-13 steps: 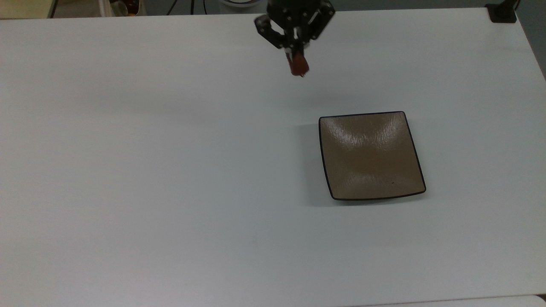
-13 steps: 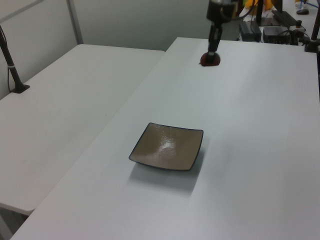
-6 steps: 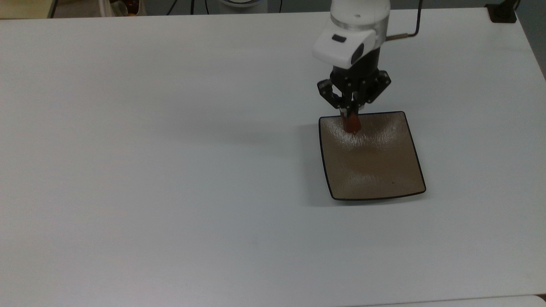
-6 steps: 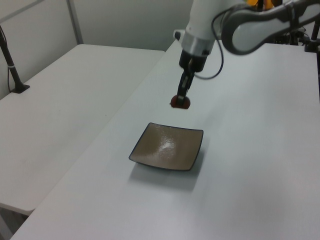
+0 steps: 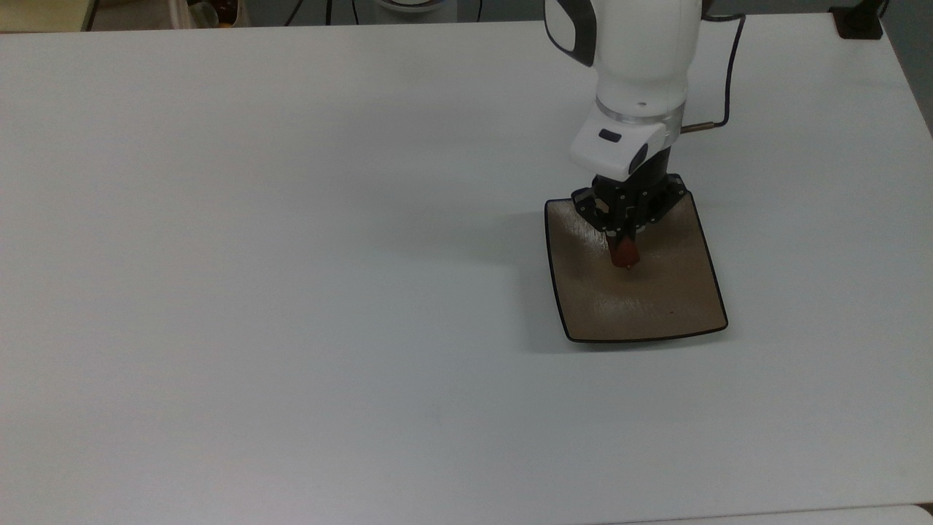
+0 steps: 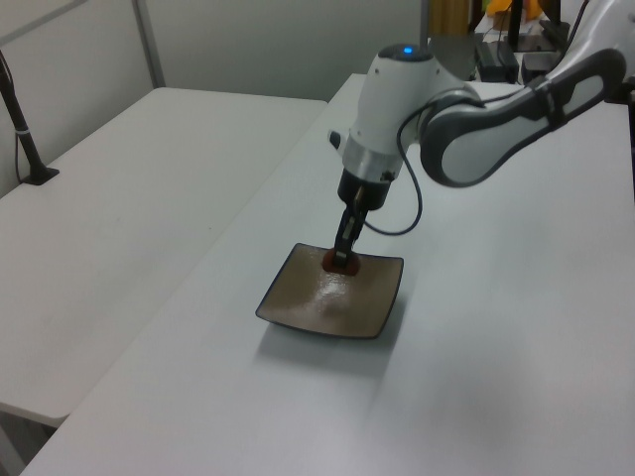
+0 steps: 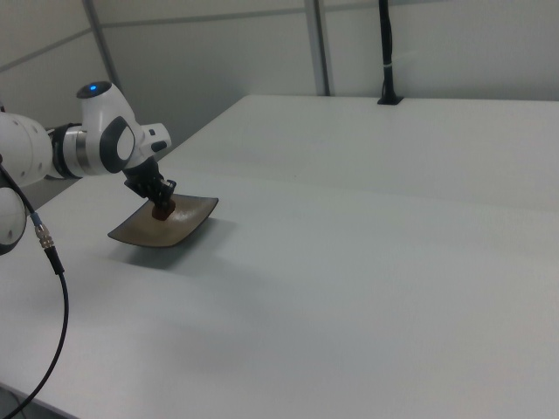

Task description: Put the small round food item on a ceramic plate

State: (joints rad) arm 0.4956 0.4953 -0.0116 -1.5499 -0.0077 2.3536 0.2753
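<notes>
The gripper [image 5: 624,251], clamped on the small round food item [image 5: 624,254], holds it over the middle of the ceramic plate [image 5: 656,306], toward twelve o'clock in the top view; placing is underway, and lowering, then releasing, looks next.

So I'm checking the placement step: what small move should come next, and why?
Probably lower slightly, then open the hand. It is shut on the reddish-brown food item, which hangs over the tan square plate, near its middle; whether it touches the plate is unclear.
</notes>
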